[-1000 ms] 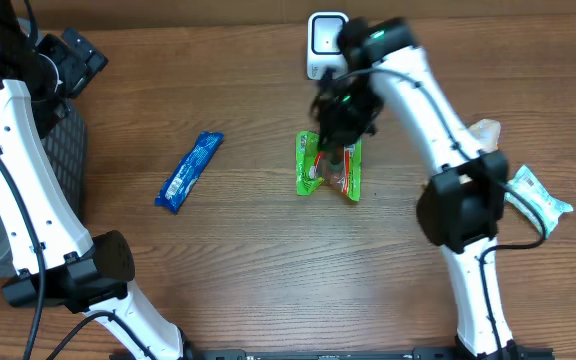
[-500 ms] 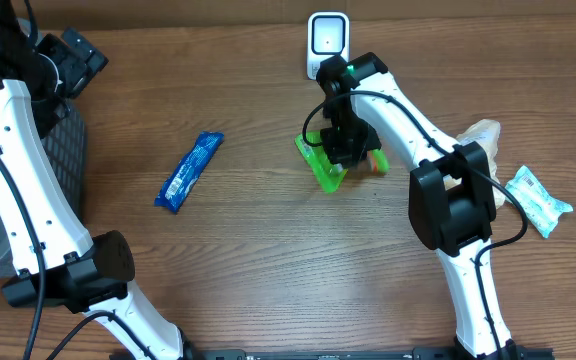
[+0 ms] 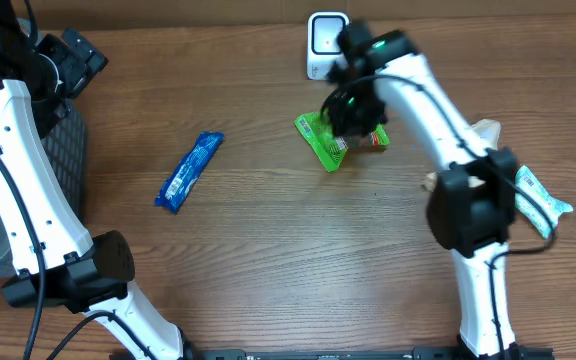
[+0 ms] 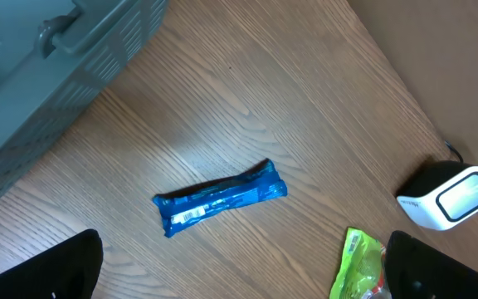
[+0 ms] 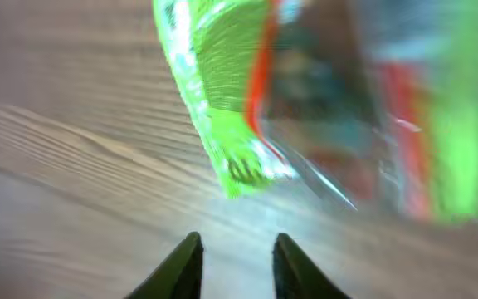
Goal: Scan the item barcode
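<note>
While the right gripper (image 5: 236,247) is hovering open and empty by the green packet (image 3: 318,140), it is probably needing a firm grasp to bring the packet toward the scanner (image 3: 326,38).

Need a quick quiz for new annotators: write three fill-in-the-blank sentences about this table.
1. The packet nearest the scanner is ____.
2. The blue packet lies on the ____ arm's side of the table.
3. The right fingers stand apart and hold ____.
Missing words: green; left; nothing.
</note>
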`<state>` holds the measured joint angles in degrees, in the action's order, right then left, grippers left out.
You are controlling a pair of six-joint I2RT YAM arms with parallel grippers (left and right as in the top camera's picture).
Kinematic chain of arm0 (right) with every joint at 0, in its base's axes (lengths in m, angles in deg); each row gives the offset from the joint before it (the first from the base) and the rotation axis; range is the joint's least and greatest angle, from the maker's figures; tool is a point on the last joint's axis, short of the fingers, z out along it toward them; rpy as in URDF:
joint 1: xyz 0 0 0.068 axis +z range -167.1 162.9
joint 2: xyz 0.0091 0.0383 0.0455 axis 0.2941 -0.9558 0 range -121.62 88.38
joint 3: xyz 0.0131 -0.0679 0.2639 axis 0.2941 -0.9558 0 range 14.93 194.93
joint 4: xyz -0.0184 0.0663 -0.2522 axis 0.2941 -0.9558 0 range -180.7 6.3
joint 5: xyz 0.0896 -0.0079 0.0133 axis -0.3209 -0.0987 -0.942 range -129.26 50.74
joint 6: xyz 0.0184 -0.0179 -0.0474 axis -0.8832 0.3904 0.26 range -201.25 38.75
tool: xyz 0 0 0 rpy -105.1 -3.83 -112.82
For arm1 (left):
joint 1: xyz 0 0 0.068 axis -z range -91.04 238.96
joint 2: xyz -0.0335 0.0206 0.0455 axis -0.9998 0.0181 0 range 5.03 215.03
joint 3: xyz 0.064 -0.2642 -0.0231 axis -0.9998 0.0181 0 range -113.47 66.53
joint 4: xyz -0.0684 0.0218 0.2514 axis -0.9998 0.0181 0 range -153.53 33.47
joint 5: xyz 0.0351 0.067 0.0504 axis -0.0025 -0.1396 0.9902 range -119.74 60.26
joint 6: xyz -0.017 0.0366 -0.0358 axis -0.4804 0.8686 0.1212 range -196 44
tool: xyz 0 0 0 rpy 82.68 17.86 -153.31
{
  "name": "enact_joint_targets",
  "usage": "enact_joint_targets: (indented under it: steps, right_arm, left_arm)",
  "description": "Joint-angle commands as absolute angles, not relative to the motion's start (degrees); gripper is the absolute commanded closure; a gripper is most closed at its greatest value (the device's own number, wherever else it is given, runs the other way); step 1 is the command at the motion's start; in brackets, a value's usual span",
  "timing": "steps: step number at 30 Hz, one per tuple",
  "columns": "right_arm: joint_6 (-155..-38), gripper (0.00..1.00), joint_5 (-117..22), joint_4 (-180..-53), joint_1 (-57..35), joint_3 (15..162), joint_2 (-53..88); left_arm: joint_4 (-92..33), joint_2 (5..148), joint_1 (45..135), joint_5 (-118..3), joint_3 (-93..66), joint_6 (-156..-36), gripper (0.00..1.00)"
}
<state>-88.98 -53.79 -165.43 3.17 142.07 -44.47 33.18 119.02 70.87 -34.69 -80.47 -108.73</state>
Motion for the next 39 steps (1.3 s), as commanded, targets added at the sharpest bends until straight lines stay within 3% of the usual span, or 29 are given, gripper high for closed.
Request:
enact_joint_targets:
  steps: [1,3,14,23,26,30,33,35,39]
  right_arm:
    - [-104.08,0.44,-60.63,-165.35,-1.55,141.69,-40.36]
    - [-105.90,0.34,-62.84,-164.56,-2.27,137.83,-40.36]
    - [-123.10,0.33,-62.09,-143.10,0.55,119.33,-40.30]
    - [-133.63,0.29,-44.54,-132.91,0.57,113.32,-40.32]
    - [-133.20,0.33,-41.70,-131.23,0.57,112.58,-40.54]
    - [-126.03,0.70,-41.46,-130.31,0.57,112.58,-40.54]
    - [-112.10,0.83,-49.44,-128.41,0.57,112.62,-40.52]
    - [-105.37,0.84,-53.46,-128.82,0.46,112.95,-40.50]
    - [-78.01,0.78,-65.09,-136.91,0.31,114.31,-39.95]
  left_arm:
    - [33.27,117.43,71.09,-34.87,-81.04,-109.23,0.00]
    - [33.27,117.43,71.09,-34.87,-81.04,-109.23,0.00]
    - [33.27,117.43,71.09,-34.87,-81.04,-109.23,0.00]
    - [33.27,117.43,71.09,-34.87,-81.04,-109.23,0.00]
    - [33.27,117.43,71.09,-34.87,-81.04,-109.23,0.00]
    - [33.27,117.43,71.09,-34.87,-81.04,-109.23,0.00]
    - [33.27,117.43,71.09,-34.87,-81.04,-109.23,0.00]
    - [33.27,117.43,71.09,-34.87,-81.04,-109.23,0.00]
    - [33.27,117.43,71.09,-34.87,-81.04,-109.23,0.00]
